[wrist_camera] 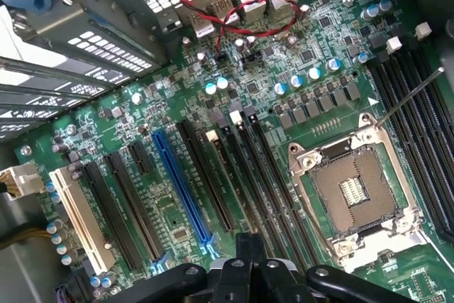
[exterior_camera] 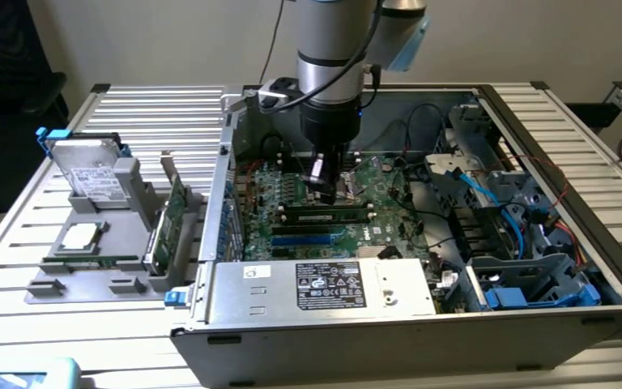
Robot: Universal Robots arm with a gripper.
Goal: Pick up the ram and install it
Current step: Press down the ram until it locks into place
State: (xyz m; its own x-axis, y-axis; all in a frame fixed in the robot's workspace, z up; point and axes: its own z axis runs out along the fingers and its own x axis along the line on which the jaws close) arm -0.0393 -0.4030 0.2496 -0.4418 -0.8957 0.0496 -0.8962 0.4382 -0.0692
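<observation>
The gripper is being held shut, gripping nothing visible, low over the motherboard. The ram is sitting along a memory slot just nearer. Installation is being judged largely done, though latching cannot be told.

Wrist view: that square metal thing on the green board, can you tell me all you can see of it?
It is a processor socket, lying flat on the green motherboard. A silvery metal frame with screws at its corners surrounds a brownish-gold contact field with a small pale patch at its centre. No chip sits in it. A thin metal lever angles out from one corner. Long black slots run alongside it.
</observation>
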